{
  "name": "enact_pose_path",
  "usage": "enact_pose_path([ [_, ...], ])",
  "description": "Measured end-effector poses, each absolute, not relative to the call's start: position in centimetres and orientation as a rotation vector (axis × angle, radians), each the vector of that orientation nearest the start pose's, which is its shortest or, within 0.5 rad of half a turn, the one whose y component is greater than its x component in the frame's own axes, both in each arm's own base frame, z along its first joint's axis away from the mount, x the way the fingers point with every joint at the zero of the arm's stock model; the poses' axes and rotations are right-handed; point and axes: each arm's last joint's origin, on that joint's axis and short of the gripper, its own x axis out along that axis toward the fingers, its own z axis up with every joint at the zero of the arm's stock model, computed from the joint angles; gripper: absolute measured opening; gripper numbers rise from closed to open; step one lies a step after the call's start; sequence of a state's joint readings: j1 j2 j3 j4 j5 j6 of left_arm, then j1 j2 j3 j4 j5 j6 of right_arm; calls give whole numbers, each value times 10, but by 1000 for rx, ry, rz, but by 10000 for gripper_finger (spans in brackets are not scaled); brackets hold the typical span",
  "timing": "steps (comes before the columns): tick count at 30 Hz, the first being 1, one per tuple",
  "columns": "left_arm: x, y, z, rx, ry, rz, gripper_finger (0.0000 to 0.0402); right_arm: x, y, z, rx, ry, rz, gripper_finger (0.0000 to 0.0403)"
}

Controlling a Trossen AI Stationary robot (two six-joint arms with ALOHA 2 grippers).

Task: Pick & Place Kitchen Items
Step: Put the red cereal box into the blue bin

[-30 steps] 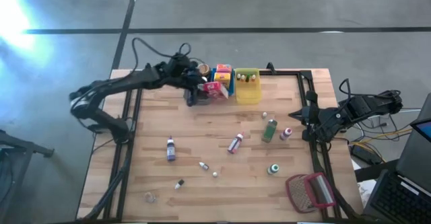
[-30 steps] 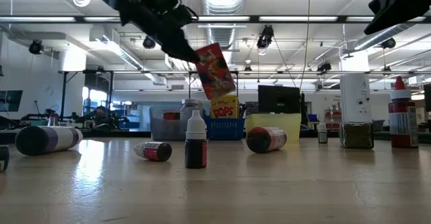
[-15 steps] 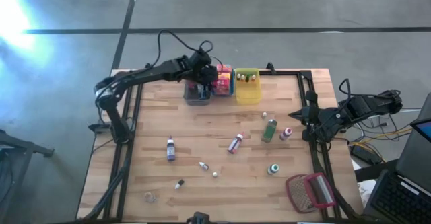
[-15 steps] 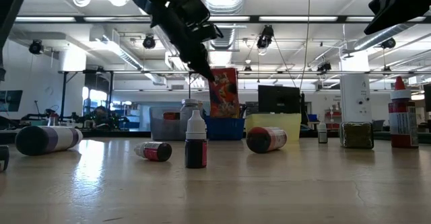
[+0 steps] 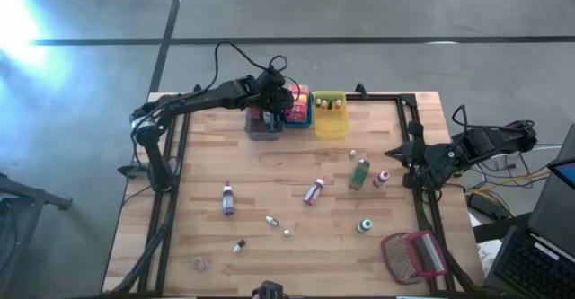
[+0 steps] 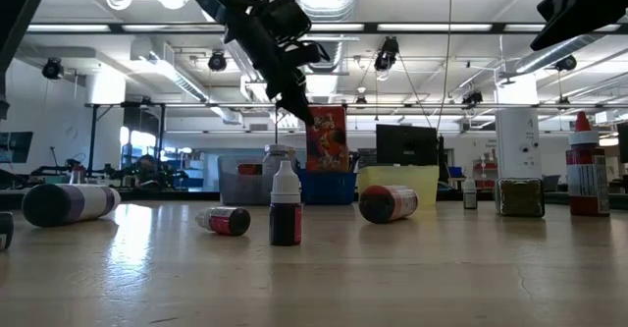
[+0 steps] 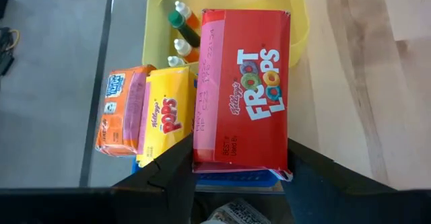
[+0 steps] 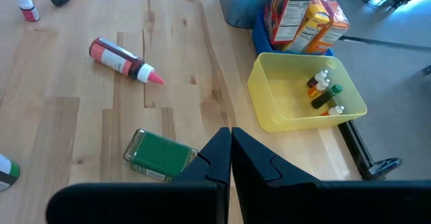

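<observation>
Red cereal box [image 7: 241,93] (Froot Loops) sits at the centre of the left wrist view, its long axis running top to bottom of the frame, over the blue bin [image 5: 303,110] and beside the yellow and orange boxes [image 7: 145,116]. Left gripper [image 7: 236,173], at upper centre of the high view, clamps the box's upper end between half-spread fingers. Right gripper [image 5: 395,154] waits fully closed and empty at the table's right edge.

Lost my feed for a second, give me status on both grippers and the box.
Left gripper shut on red cereal box, over the blue bin. Right gripper shut, waiting at table's right edge. Two boxes already in that bin.
</observation>
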State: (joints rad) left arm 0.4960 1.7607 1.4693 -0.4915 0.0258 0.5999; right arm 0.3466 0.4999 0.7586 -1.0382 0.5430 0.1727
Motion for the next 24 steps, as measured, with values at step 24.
enact_pose_path([
  [24, 358, 193, 242, 295, 955, 186, 193, 76, 12, 286, -171, 684, -245, 8],
])
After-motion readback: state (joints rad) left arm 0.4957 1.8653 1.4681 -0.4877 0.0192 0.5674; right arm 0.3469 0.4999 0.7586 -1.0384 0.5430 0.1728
